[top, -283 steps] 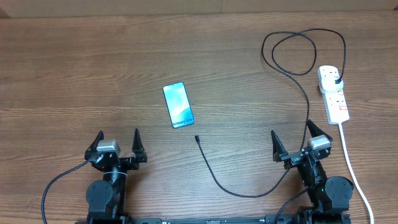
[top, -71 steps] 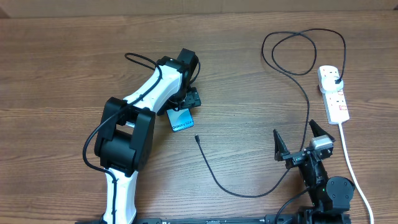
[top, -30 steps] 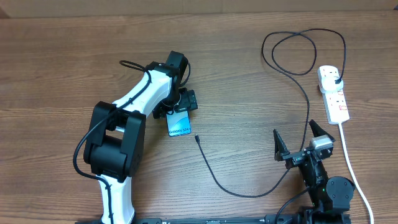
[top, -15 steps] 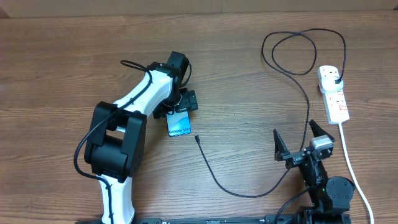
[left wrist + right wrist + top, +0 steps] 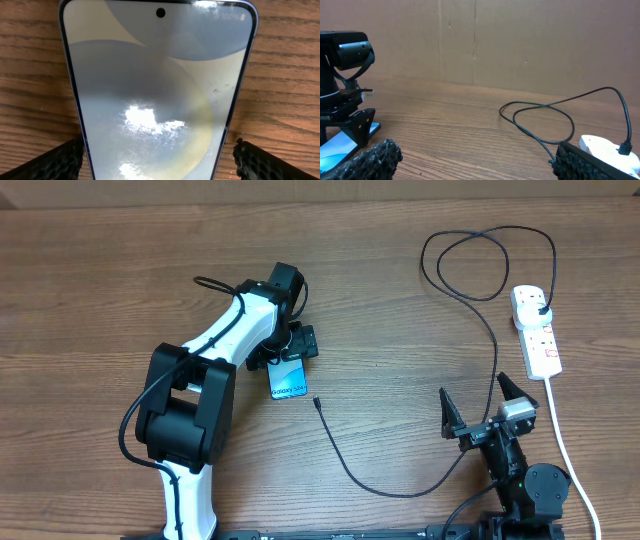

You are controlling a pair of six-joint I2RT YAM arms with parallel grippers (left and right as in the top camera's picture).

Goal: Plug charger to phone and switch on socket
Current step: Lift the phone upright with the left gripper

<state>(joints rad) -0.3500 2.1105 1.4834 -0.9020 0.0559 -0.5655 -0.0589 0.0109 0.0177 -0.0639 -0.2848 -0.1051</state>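
The phone [image 5: 288, 383] lies flat on the wooden table, its far half hidden under my left gripper [image 5: 285, 352]. In the left wrist view the pale screen of the phone [image 5: 155, 90] fills the frame. My left gripper [image 5: 159, 155] is open, one finger at each long edge and a thin gap on the right. The charger, a thin black cable [image 5: 345, 460], ends in a small connector tip [image 5: 315, 402] just right of the phone. Its black plug [image 5: 541, 311] sits in the white socket [image 5: 537, 330] at the far right. My right gripper [image 5: 480, 405] stands open and empty near the front edge.
The socket's white cord [image 5: 570, 460] runs down the right side towards the front edge. The charger cable makes a loop [image 5: 485, 265] at the back right and passes close by my right gripper's fingers [image 5: 580, 160]. A brown cardboard wall [image 5: 520, 40] backs the table.
Since the earliest frame my left arm has reached out over the phone, which now lies slightly nearer and straighter. Over the last second nothing has moved. The right arm has stayed put.
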